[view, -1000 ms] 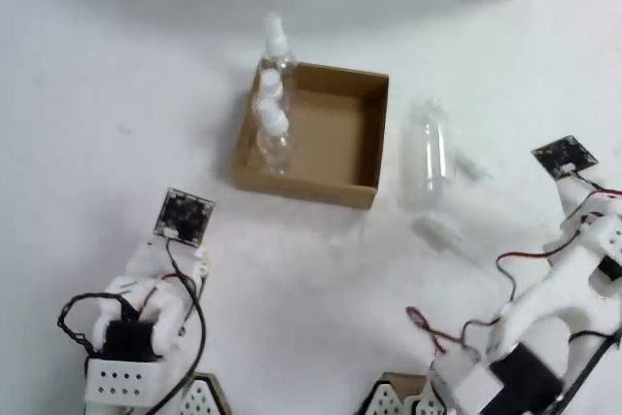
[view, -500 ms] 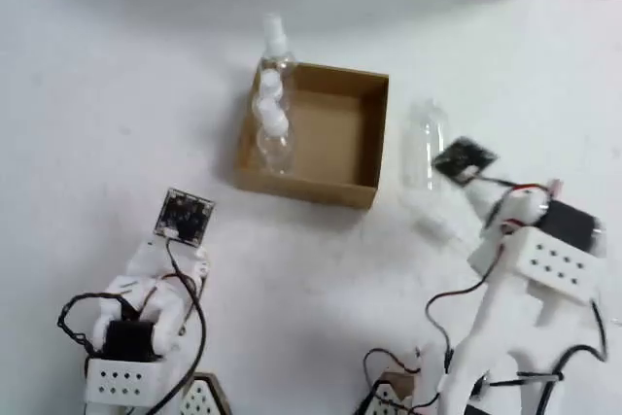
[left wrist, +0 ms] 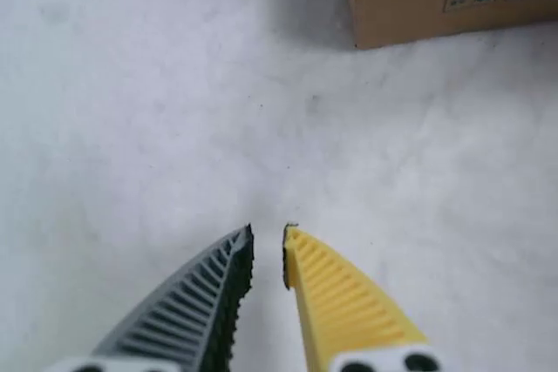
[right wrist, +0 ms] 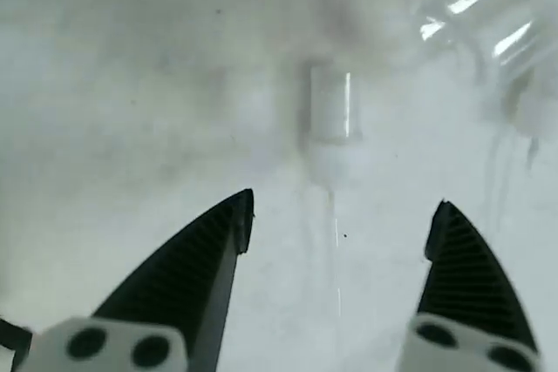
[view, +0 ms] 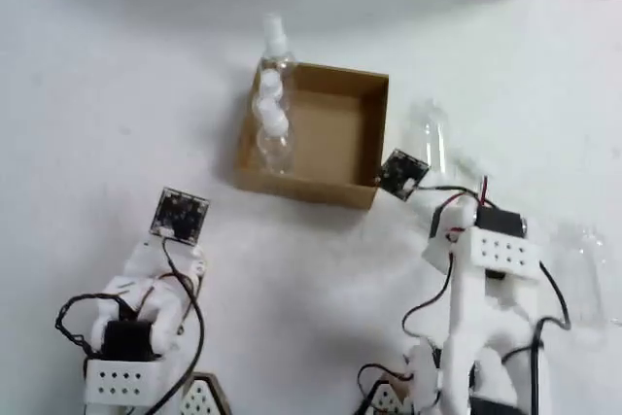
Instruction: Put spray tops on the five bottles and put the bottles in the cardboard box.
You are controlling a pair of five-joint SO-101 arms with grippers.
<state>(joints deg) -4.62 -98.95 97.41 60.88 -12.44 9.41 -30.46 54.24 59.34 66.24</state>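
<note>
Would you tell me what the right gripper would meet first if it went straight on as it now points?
Most likely the loose spray top, centred ahead of the open right gripper; the clear bottle lies off to one side. Depth is unclear, so this is a judgement.

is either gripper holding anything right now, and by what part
Nothing is held. The left gripper is empty over the table; the right gripper is open above a spray top, not gripping it.
</note>
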